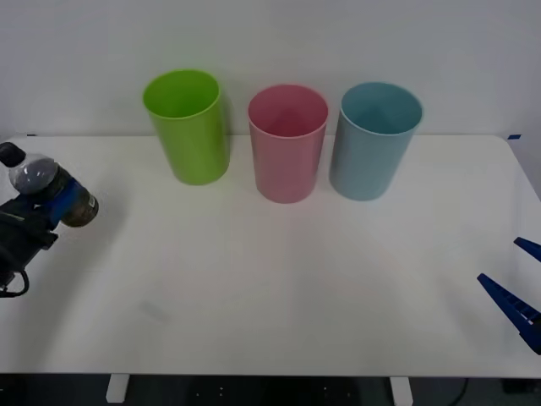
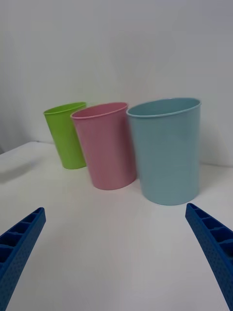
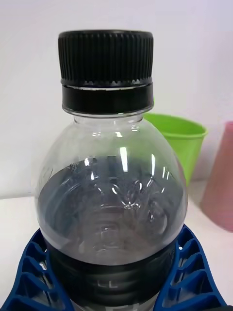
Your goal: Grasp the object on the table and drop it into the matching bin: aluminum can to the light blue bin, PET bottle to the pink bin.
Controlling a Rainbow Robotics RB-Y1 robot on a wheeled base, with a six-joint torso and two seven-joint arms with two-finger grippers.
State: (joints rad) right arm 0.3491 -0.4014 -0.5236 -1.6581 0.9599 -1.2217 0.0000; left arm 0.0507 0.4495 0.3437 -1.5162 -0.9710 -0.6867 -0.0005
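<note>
The PET bottle (image 1: 44, 188), clear with a dark label and a black cap, is held at the far left of the white table (image 1: 270, 288), well left of the bins. My left gripper (image 1: 61, 205) is shut on it. In the left wrist view the bottle (image 3: 111, 194) stands close up between the blue fingers (image 3: 29, 272). The pink bin (image 1: 287, 148) stands at the back centre, with the light blue bin (image 1: 376, 144) just to its right. My right gripper (image 1: 499, 260) hovers open at the table's right front edge, facing the bins (image 2: 109, 150) (image 2: 167, 155).
A lime green bin (image 1: 188, 127) stands left of the pink one, nearest the held bottle, and also shows behind the bottle in the left wrist view (image 3: 182, 141). A white wall runs behind the bins. The table's front and middle are bare white surface.
</note>
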